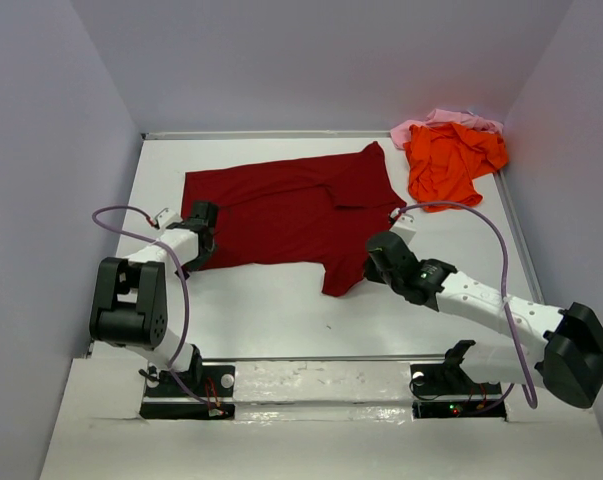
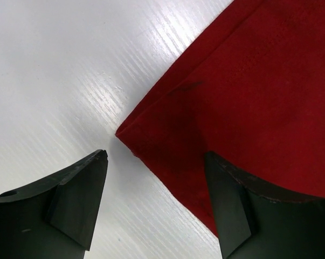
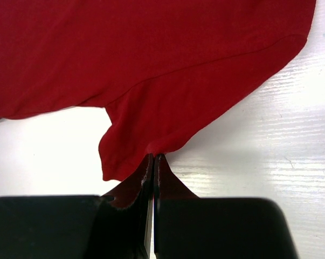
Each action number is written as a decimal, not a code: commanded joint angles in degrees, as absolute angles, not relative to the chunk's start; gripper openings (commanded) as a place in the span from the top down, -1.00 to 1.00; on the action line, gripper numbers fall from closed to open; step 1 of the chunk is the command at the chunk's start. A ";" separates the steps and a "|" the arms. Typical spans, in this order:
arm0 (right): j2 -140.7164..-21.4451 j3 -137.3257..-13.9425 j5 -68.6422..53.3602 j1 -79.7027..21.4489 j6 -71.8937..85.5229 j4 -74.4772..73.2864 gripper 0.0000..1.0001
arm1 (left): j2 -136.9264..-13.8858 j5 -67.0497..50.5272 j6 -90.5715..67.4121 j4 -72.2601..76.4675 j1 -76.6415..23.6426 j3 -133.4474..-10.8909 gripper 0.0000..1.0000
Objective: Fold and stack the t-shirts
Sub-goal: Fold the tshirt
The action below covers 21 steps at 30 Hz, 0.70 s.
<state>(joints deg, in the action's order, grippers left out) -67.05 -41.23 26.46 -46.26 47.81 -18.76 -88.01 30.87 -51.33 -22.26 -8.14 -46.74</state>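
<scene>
Top external view: I see the maroon t-shirt (image 1: 281, 215) spread mostly flat across the middle of the white surface (image 1: 281, 310), with one flap reaching toward the near edge. The orange t-shirt (image 1: 451, 160) lies crumpled in the far right corner, partly over the pink t-shirt (image 1: 431, 122); both are well apart from the arms. The left gripper (image 1: 199, 250) sits at the maroon t-shirt's near left corner, and the right gripper (image 1: 373, 262) at its near right flap. Left wrist view: the left gripper is released, its jaws wide and straddling the hem corner. One finger stands over bare surface and the other over cloth; I cannot tell whether it touches. Right wrist view: the right gripper is clenched, its fingertips pinching the maroon t-shirt's edge beside a small hanging flap, possibly a sleeve.
</scene>
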 commanded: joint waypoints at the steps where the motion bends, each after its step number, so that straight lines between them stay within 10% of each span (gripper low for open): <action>1: -67.15 -40.69 26.37 -46.85 47.81 -15.73 1.00 | -85.52 34.63 -52.48 -22.77 -7.38 -45.27 -0.63; 6: -66.54 -40.52 26.02 -46.85 47.81 -15.64 1.00 | -85.52 33.84 -52.65 -22.15 -6.24 -44.56 -0.44; 12: -66.53 -40.43 26.37 -46.85 47.81 -15.64 1.00 | -85.52 33.84 -53.26 -21.88 -6.07 -44.03 0.51; 21: -66.27 -39.81 26.81 -46.85 47.90 -15.64 1.00 | -85.52 32.44 -52.12 -20.40 -6.06 -43.42 0.85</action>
